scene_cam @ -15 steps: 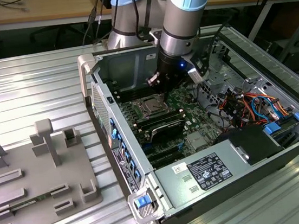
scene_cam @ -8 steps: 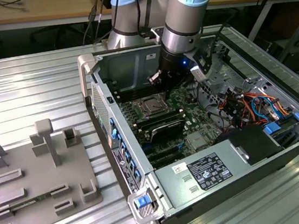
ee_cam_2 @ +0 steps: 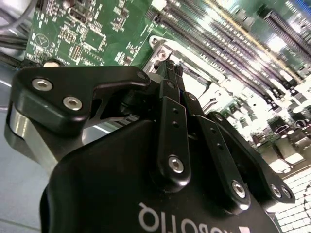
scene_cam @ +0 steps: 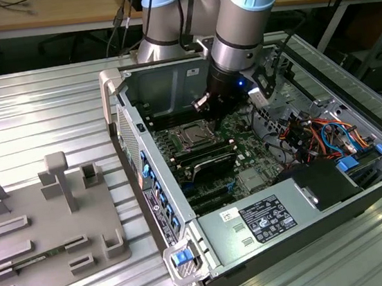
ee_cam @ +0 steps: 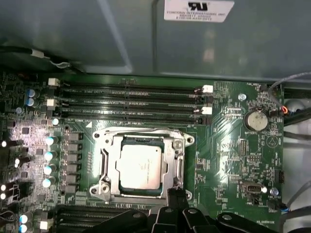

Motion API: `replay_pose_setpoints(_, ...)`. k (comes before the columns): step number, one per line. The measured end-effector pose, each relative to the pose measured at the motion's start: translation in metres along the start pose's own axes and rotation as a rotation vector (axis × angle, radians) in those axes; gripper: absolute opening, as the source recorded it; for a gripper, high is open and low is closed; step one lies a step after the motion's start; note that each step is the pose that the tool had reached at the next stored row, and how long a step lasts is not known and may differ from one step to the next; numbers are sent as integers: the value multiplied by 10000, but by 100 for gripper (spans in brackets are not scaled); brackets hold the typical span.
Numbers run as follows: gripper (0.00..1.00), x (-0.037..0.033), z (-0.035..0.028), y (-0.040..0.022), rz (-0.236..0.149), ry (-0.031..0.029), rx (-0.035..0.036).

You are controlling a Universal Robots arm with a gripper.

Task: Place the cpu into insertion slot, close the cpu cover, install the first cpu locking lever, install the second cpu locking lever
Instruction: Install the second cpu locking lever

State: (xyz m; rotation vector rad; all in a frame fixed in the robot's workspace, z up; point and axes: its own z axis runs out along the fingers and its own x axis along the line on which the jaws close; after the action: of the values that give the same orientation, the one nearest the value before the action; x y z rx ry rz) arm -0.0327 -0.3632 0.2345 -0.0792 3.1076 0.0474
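Sitting in the insertion slot [ee_cam: 141, 167] already, the cpu [ee_cam: 140, 166] lies flat with its silver top facing up, as the first wrist view shows. The cpu cover [ee_cam: 111, 162] looks folded down around the chip, with the chip showing through its big square window. So the first two steps look done, and I think the step in hand is a locking lever.

The pincer [ee_cam: 177, 196] is low over the board, right at the edge of the socket. Its two black fingers [ee_cam_2: 171, 80] are pressed close together into a narrow tip in the second wrist view. I see nothing held between them. The tip sits just beside the metal corner of the socket frame [ee_cam_2: 163, 51]. I cannot tell if it is touching a lever there.

A lever is a thin wire bar, so the move calls for the tip to stay right on the bar and push it down and under its hook, slowly, without slipping onto the chip.

From the exterior view you see the whole open computer case [scene_cam: 186, 220] on the ribbed metal surface [scene_cam: 35, 120], with the arm reaching down inside. A grey parts tray [scene_cam: 42, 238] lies at the exterior view's left. The socket looks small there. Up close, the first wrist view shows the chip and the long memory slots [ee_cam: 131, 99] beside it. The second wrist view shows the finger tips best.
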Motion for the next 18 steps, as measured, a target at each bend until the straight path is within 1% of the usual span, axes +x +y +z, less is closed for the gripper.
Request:
replay_pose_setpoints(3, 11, 1, -17, -44, -1, 0, 0)
replay_pose_setpoints(4, 11, 4, -28, -119, 0, 5, 0)
replay_pose_setpoints(5, 11, 12, -31, -183, 3, 26, -2)
replay_pose_setpoints(6, 11, 86, -7, -184, 1, 36, -4)
replay_pose_setpoints(9, 11, 143, 3, -181, 2, 42, -5)
replay_pose_setpoints(14, 11, 190, 1, -186, 2, 41, -13)
replay_pose_setpoints(18, 11, 301, -3, -195, 3, 40, -47)
